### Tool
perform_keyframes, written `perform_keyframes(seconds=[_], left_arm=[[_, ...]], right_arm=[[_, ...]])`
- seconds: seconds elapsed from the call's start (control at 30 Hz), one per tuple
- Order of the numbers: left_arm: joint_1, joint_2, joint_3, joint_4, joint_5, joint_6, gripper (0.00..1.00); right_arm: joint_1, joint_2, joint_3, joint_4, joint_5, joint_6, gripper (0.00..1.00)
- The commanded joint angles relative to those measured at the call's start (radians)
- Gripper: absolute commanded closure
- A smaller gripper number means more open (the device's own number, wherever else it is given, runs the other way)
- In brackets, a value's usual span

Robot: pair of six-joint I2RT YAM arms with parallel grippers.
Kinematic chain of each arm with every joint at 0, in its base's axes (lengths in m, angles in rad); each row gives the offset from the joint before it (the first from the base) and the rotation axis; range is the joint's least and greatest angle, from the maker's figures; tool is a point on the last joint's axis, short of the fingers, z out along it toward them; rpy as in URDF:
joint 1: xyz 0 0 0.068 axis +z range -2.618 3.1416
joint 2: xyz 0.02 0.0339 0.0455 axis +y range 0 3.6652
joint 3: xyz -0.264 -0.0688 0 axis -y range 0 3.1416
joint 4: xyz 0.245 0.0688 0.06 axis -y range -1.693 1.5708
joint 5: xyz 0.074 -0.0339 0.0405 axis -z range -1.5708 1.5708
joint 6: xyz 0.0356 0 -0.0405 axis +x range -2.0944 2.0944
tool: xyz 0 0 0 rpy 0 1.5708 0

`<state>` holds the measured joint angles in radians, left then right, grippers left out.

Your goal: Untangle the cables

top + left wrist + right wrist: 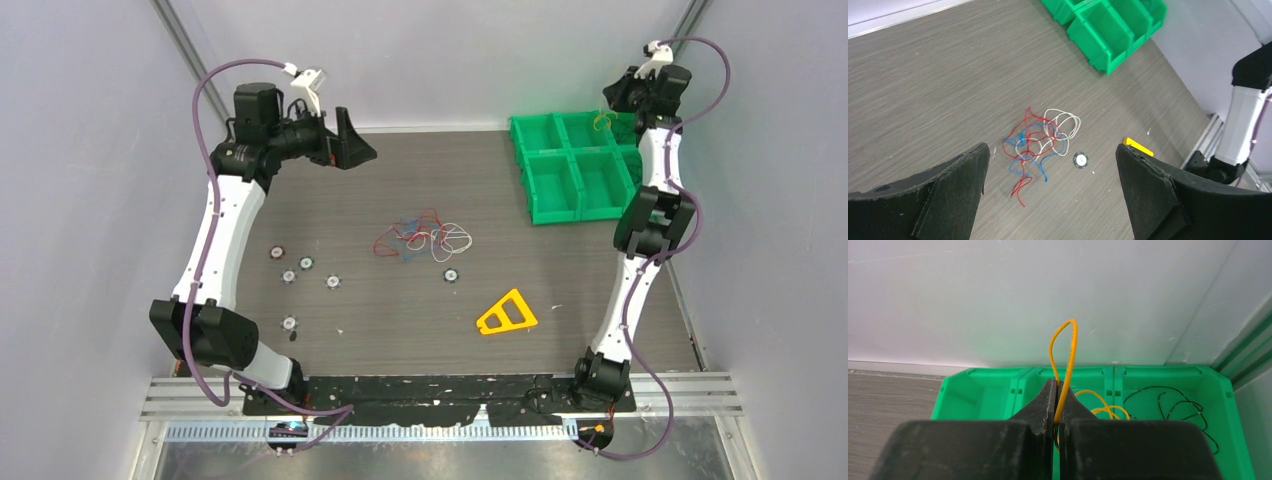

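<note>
A tangle of red, blue and white cables [425, 238] lies loose on the table's middle, and shows in the left wrist view as overlapping loops [1040, 137]. My left gripper [350, 145] hangs high at the back left, well above and apart from the tangle, its jaws wide open [1052, 150] with nothing between them. My right gripper [608, 112] is over the green bins at the back right, shut [1055, 384] on a yellow cable [1068, 350] that loops up above the fingertips. More of that yellow cable trails into the middle compartment. A black cable [1173, 405] lies in the right compartment.
The green bins [575, 165] stand at the back right against the wall. Several small round discs [305, 264] are scattered left of centre, and one disc [451, 274] sits just in front of the tangle. A yellow triangular piece [507, 314] lies front right.
</note>
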<state>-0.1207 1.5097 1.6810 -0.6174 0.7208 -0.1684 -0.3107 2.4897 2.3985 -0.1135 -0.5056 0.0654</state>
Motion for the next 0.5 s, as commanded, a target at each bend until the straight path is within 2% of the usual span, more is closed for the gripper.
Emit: perform_keyframes(seconds=[0.0,0.43,0.47], left_arm=[[0.009,-0.028,-0.007,-0.038,-0.043,0.049,0.01],[0.008,-0.022,-0.048,-0.05,-0.048,0.078,0.01],[0.009,-0.022,-0.051,-0.05,-0.047,0.077,0.0]], right_arm=[[0.011,-0.038,0.068,0.146,-0.006,0.042,0.95],[0.052,-0.076,-0.007,0.155,-0.009,0.005,0.95],[0.055,-0.073,-0.012,0.148,-0.006,0.003,0.91]])
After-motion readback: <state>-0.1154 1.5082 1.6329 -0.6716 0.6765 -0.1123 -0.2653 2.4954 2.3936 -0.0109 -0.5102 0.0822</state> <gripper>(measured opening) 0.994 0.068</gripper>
